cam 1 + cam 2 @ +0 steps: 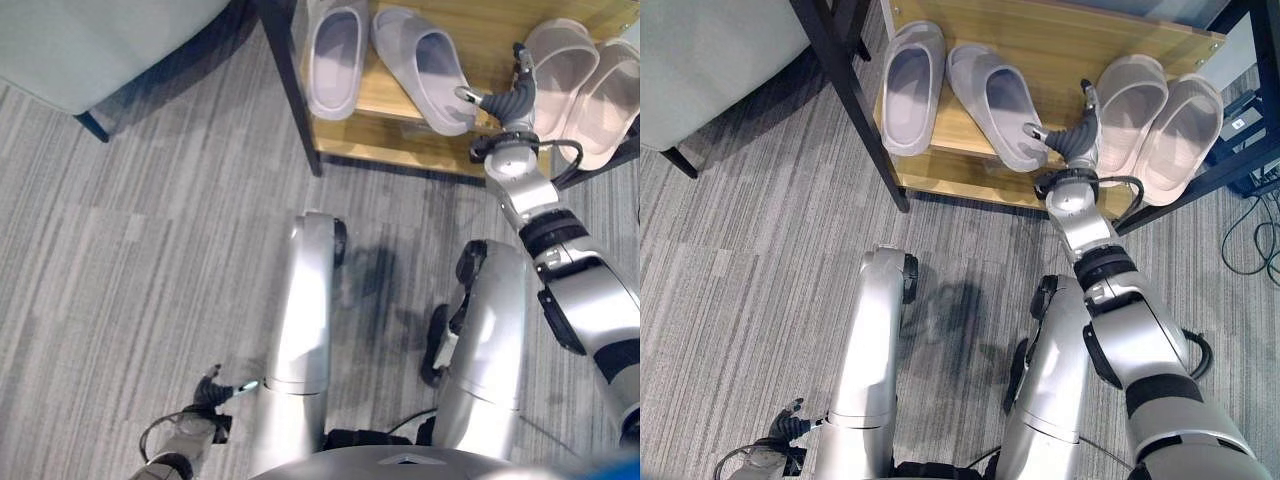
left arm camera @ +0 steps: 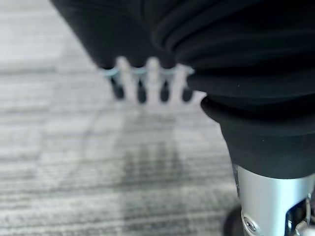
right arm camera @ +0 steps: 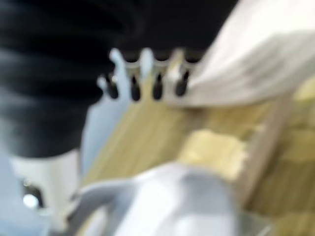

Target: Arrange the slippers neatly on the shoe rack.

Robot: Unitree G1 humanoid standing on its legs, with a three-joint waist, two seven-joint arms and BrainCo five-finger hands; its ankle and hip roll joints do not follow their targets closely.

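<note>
Two pale grey slippers (image 1: 335, 60) (image 1: 425, 70) lie on the left part of the wooden shelf (image 1: 385, 135) of the shoe rack, the second one turned askew. Two beige slippers (image 1: 560, 70) (image 1: 612, 95) lie side by side on the right part. My right hand (image 1: 510, 100) is open in the gap between the askew grey slipper and the nearer beige one. Its thumb reaches the grey slipper's heel and its straight fingers (image 3: 142, 81) lie along the beige slipper's side (image 3: 261, 64). My left hand (image 1: 213, 392) hangs open low at my left side over the carpet, holding nothing.
The rack's black post (image 1: 290, 80) stands at the shelf's left front corner, and another dark frame bar (image 1: 1200, 185) runs at its right. A grey upholstered seat (image 1: 90, 50) fills the far left. Grey striped carpet (image 1: 150, 260) covers the floor in front.
</note>
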